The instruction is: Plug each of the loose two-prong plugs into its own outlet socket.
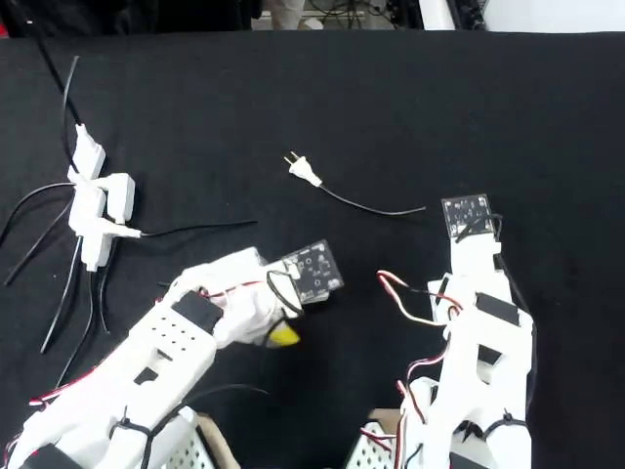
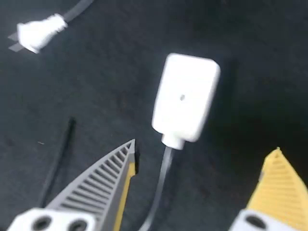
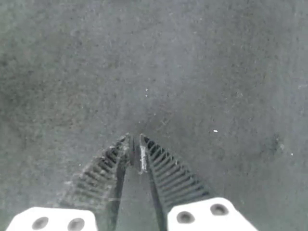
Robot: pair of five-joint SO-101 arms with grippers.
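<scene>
A loose white two-prong plug [image 1: 303, 168] lies on the black cloth at mid table, its thin black cord trailing right. The left wrist view has this plug [image 2: 36, 32] off to one side, and closer in a white rectangular plug body [image 2: 185, 98] whose grey cord runs back between the fingers. My left gripper [image 2: 206, 147] is open just short of that white body, one grey finger [image 2: 108, 173] and one yellow finger [image 2: 274, 178] apart. My right gripper [image 3: 134, 140] is shut on nothing above bare cloth. A cluster of white outlet sockets [image 1: 98, 200] with cables sits at the far left.
The left arm [image 1: 166, 352] lies low at the front left, its yellow finger [image 1: 283, 335] under the wrist. The right arm [image 1: 479, 332] stands at the front right. Black cables [image 1: 59, 283] fan out from the outlets. The black cloth [image 1: 439, 107] covers the table.
</scene>
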